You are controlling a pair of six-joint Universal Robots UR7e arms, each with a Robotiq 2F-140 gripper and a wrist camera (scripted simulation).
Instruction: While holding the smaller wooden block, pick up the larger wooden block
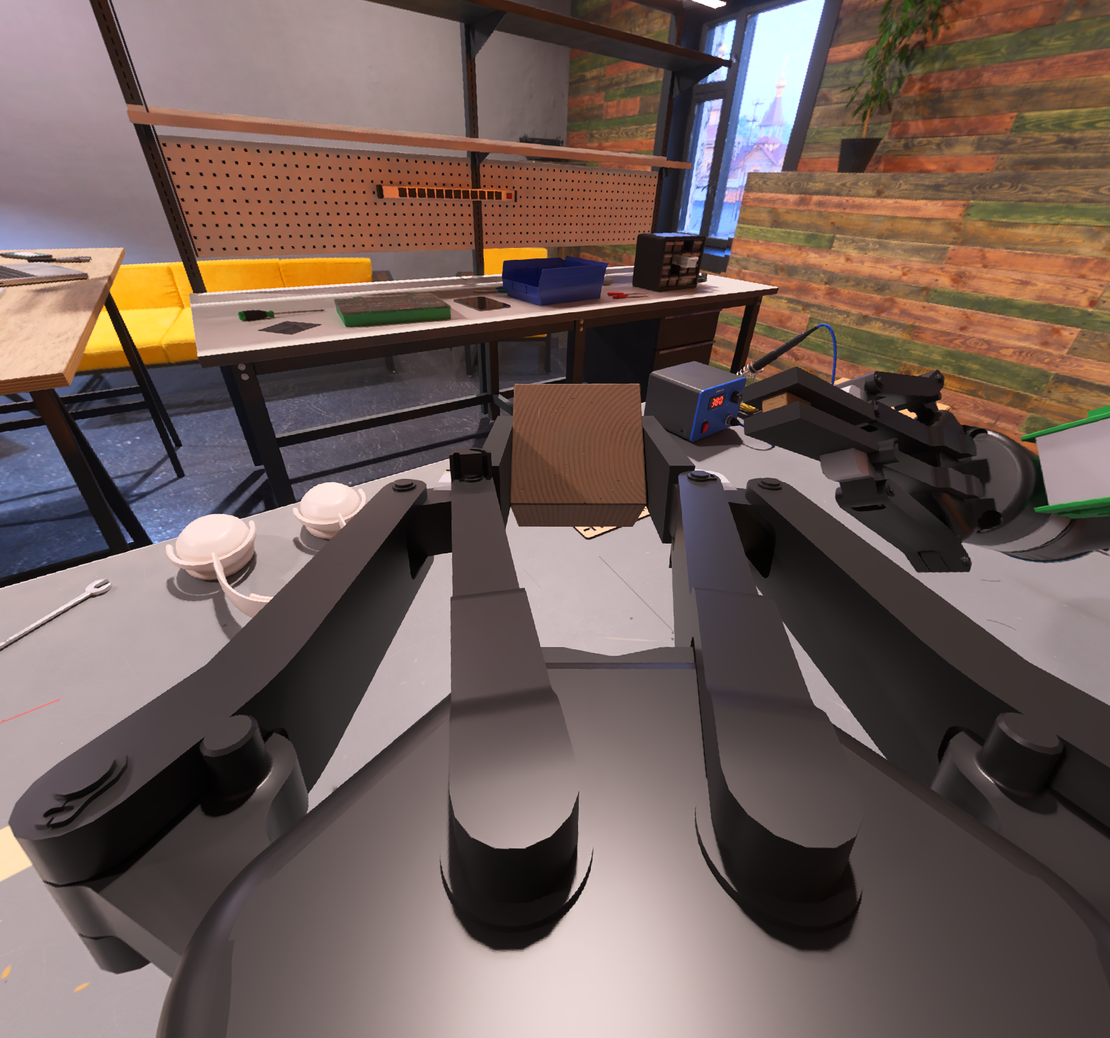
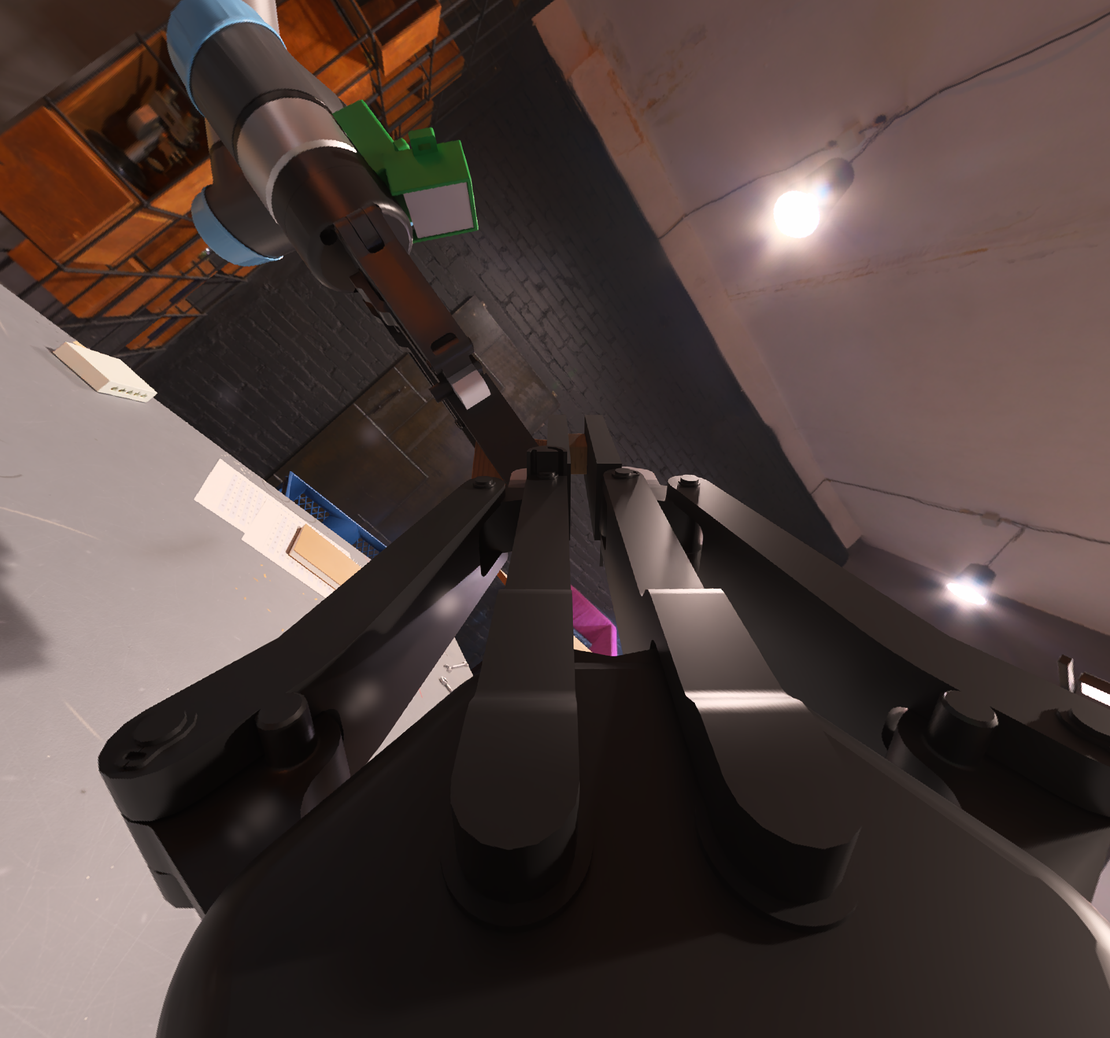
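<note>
In the left wrist view my left gripper [image 1: 578, 459] is shut on the larger wooden block [image 1: 576, 444], a brown cube with ring grain, and holds it a little above the grey table [image 1: 600, 594]. My right gripper [image 1: 775, 408] hangs to its right, above the table, shut on the smaller wooden block [image 1: 781, 402], a pale sliver between the pads. In the right wrist view the right gripper [image 2: 573, 451] is nearly closed, with the smaller block [image 2: 578, 448] showing at its tips. The left arm [image 2: 288, 126] reaches in from the upper left, and an edge of the larger block [image 2: 482, 463] shows.
A blue-fronted soldering station [image 1: 697, 402] stands behind the blocks. Two white dome-shaped pieces [image 1: 213, 543] and a wrench [image 1: 54, 612] lie at the left. A flat tan piece [image 1: 600, 528] lies under the larger block. A white box [image 2: 102, 375] and a blue crate [image 2: 327, 513] sit farther off.
</note>
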